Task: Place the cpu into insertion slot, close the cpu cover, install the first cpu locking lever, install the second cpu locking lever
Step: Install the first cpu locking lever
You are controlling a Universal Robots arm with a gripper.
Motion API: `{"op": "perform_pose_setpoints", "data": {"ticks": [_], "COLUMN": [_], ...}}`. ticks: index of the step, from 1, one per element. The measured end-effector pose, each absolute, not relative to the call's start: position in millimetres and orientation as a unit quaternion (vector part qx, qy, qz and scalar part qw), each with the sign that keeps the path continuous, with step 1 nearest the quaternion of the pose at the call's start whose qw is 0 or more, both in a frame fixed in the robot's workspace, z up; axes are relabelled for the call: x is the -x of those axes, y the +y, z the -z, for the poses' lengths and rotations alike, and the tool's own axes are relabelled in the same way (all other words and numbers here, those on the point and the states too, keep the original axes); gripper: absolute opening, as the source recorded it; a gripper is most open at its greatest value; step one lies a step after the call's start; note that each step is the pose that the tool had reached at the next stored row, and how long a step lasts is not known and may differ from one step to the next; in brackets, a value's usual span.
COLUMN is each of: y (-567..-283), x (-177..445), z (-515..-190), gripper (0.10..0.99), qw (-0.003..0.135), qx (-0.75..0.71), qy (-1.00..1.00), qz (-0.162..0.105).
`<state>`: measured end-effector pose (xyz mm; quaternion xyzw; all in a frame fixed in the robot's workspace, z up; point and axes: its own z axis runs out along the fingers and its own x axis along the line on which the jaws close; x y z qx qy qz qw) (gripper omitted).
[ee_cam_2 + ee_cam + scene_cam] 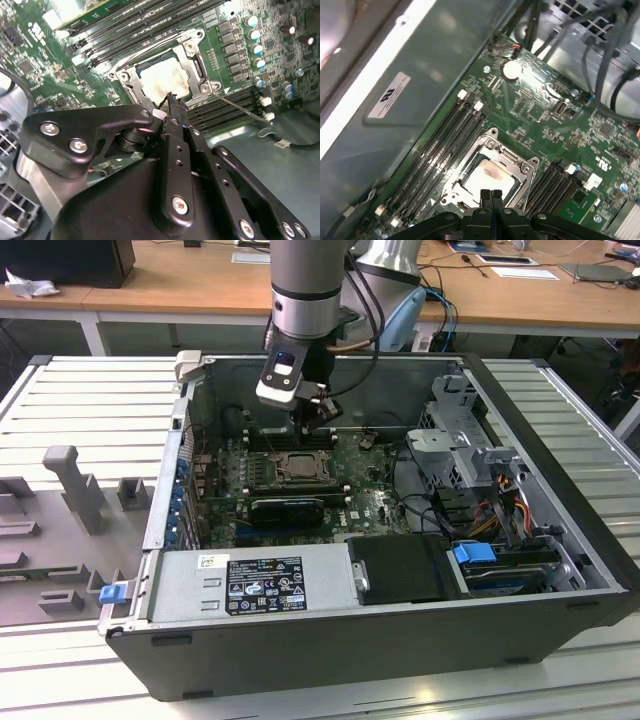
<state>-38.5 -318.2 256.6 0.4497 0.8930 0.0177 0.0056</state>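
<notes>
- A slatted metal table [90, 400] carries one open computer case [330, 645].
- Along the case's near wall sits one silver power supply [260, 585]. There are two blue tabs, one at the near corner on the exterior view's left [115, 592] and one towards its right [474, 552].
- Farther in, on the green board, the insertion slot [196, 64] holds the single cpu [162, 80]. Its top is pale silver-grey with a brownish smudge.
- The one cpu cover [132, 87] lies flat over the chip, which shows through its window.
- One thin lever rod [240, 107] slants out from a cover corner.
- Two banks of long black memory slots flank the socket [440, 145] [555, 182].
- The jaws are clenched on nothing. Their tips hang just above the cover's edge, and I cannot tell whether they touch it.
- Farthest away stands a wooden table [180, 285].
</notes>
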Motion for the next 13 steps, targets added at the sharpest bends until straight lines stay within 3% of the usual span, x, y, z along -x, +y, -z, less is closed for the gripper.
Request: {"op": "perform_pose_setpoints", "data": {"ticks": [13], "y": [-318.2], "x": [38.5], "z": [-256.6], "gripper": [0.106], "qw": [0.004], "qx": [-0.368], "qy": [0.930], "qz": [-0.018]}}
